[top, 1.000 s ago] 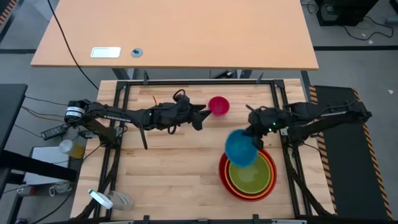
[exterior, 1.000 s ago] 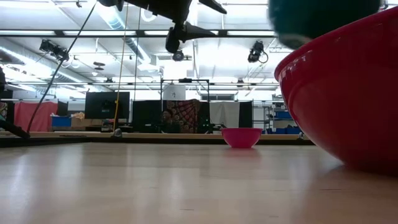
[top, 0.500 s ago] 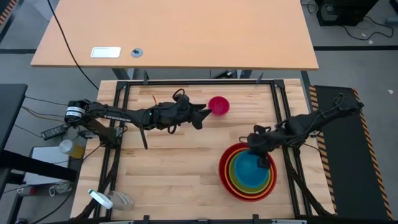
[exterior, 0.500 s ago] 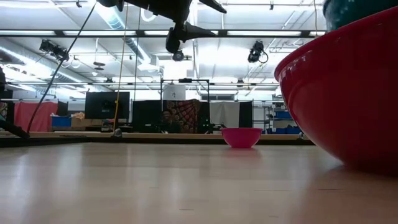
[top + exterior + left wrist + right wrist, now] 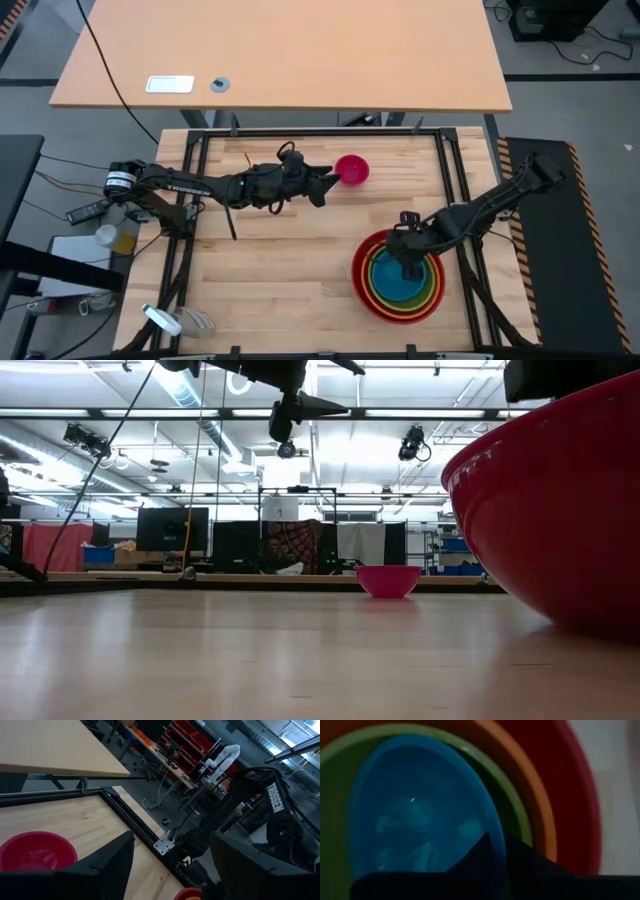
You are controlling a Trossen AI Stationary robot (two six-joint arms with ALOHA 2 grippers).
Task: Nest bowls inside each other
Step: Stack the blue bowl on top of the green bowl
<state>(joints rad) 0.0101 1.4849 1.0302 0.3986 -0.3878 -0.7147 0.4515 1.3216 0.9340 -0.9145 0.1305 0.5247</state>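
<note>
A red bowl stands at the table's near right with an orange bowl, a green bowl and a blue bowl nested in it. My right gripper points steeply down at the blue bowl's far rim and is shut on it. The small pink bowl rests on its base alone near the far edge. My left gripper hangs level and open above the table, just left of the pink bowl, touching nothing. My right gripper has the blue bowl's rim between its two fingers, one inside the bowl and one outside. The fingers come from above, slanting down. The bowl sits tilted inside the green bowl.
Black frame rails run along the table's left, right and far sides. A tan desk stands beyond the far edge. A white and clear object lies at the near left. In the low view the red bowl's wall fills the right side.
My right gripper has come down toward the table's near edge with the blue bowl. The bowl hung tilted above the stack's far left side and now sits tilted inside the green bowl.
</note>
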